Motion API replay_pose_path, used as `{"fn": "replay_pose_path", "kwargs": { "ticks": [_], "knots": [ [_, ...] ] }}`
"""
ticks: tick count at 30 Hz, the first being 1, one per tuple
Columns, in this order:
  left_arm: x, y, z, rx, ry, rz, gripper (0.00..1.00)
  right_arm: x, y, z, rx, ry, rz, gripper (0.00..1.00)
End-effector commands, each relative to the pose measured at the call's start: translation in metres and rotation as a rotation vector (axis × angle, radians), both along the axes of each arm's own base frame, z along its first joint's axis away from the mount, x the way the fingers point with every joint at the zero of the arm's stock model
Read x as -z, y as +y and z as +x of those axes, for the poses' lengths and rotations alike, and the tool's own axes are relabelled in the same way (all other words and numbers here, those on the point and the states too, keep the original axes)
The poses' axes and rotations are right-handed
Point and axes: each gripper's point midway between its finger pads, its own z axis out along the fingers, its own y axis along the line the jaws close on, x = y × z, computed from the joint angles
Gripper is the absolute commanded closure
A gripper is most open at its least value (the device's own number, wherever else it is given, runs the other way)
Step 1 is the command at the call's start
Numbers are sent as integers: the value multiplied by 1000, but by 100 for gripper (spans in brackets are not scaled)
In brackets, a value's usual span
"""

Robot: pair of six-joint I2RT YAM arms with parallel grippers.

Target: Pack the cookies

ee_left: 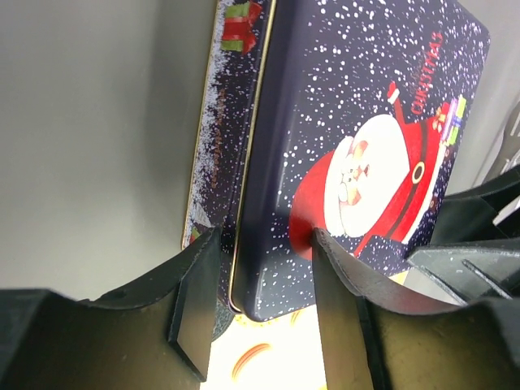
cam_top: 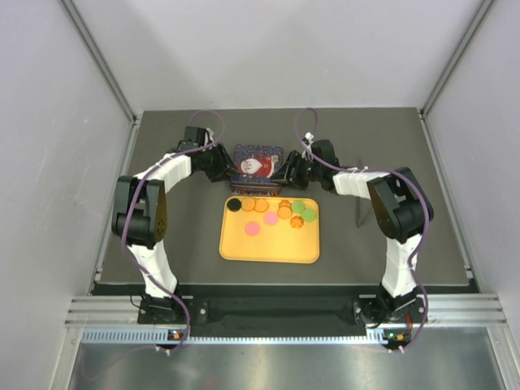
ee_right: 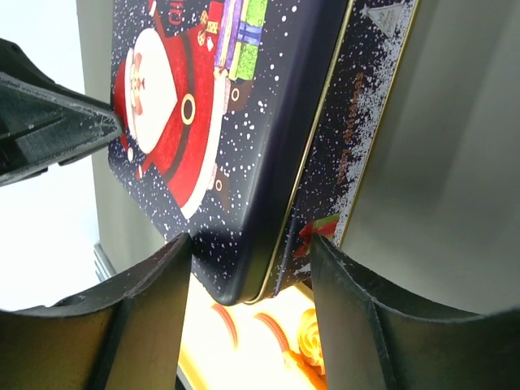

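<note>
A dark table (cam_top: 366,154) is carrying a yellow tray (cam_top: 268,250), the landmark here. A lidded Christmas tin (cam_top: 257,162) is sitting just beyond the tray's far edge. The two arms are reaching it from either side of the tray. The left gripper (ee_left: 264,236) is pinching the tin's left edge, one finger lying on the lid's top and the other against the side wall. The right gripper (ee_right: 250,240) is bracketing the opposite edge likewise, though whether it is clamping cannot be told. The cookies (cam_top: 262,206) are lying loose on the far half of the tray, none of them packed. The step in hand is probably opening the tin. The next move is likely calling for the left gripper to let go of the tin and move away.
</note>
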Motion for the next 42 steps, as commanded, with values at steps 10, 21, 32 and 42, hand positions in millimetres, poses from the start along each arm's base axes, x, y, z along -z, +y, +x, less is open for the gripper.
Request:
{"fn": "replay_pose_path", "kwargs": {
  "ticks": [10, 21, 32, 42],
  "knots": [
    [-2, -31, 28, 80, 14, 4, 54, -25, 49, -42, -120, -40, 79, 75],
    [-7, -34, 63, 104, -43, 19, 39, -34, 57, -53, -142, -52, 81, 52],
    [-50, -19, 104, 53, -156, 4, 23, -61, 28, -45, -132, -98, 69, 30],
    [-54, 5, 113, 19, -165, 55, 23, -52, 2, -44, -81, -92, -3, 27]
  ]
}}
